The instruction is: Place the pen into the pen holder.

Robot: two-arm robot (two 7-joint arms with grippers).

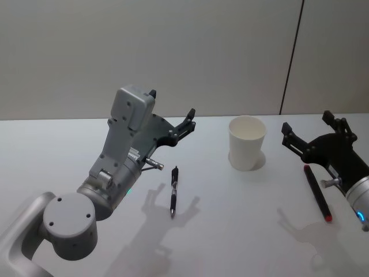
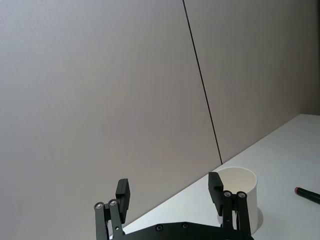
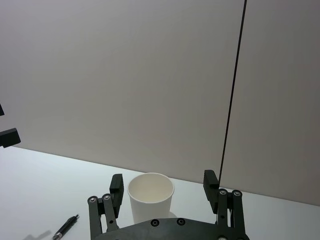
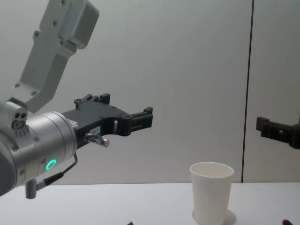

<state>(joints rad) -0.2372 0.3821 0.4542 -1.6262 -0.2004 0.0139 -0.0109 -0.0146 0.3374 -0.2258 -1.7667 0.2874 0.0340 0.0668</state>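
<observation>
Slim black pen with red tips [image 1: 317,193] lies flat on the white table [image 1: 57,150], right of the plain white paper cup [image 1: 247,142].
The right gripper [image 1: 305,120] hovers just right of the cup and the left gripper [image 1: 172,103] left of it, both with jaws apart and empty; a second black pen [image 1: 173,191] lies left of the cup.

Plain white all over the pen holder [image 1: 247,142]. Right of it, black on the pen [image 1: 317,193], red at both ends. Left of it, a second pen [image 1: 174,191], black with a silvery tip. Matte black on left claw [image 1: 172,103] and right claw [image 1: 306,120]. Pale grey on the left arm [image 1: 124,144], a teal light glowing. Whitish surface [image 1: 230,242], beige-grey wall [image 1: 173,46] behind the holder, one dark seam [image 1: 291,57].
</observation>
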